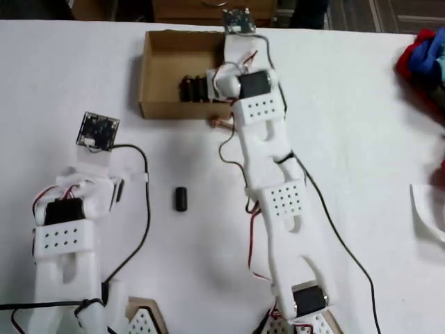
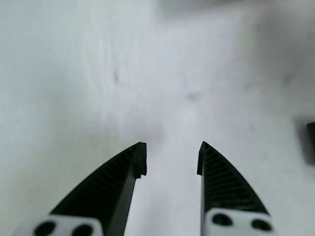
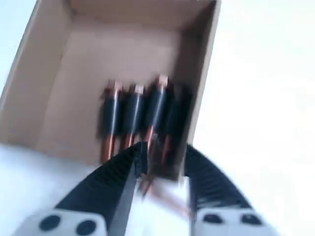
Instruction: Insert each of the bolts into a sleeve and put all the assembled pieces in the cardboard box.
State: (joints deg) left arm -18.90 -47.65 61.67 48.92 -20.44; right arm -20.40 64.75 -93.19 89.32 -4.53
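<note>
The cardboard box (image 1: 167, 66) stands at the table's far side. In it lies a row of assembled pieces (image 3: 133, 115), black sleeves on copper bolts, against the wall nearest my right arm (image 1: 261, 111). My right gripper (image 3: 165, 160) hangs open over that wall. A loose copper bolt (image 3: 165, 199) lies on the table just outside the box (image 3: 74, 73), below the gap between the jaws; it also shows as the bolt (image 1: 220, 122). A lone black sleeve (image 1: 181, 198) lies mid-table. My left gripper (image 2: 170, 160) is open over bare table, with the sleeve (image 2: 311, 142) off to one side.
Red and blue cloth (image 1: 424, 59) lies at the far right edge, and a white curved object (image 1: 427, 216) below it. Black cables (image 1: 142, 209) run across the table between the arms. White tabletop (image 1: 83, 62) spreads left of the box.
</note>
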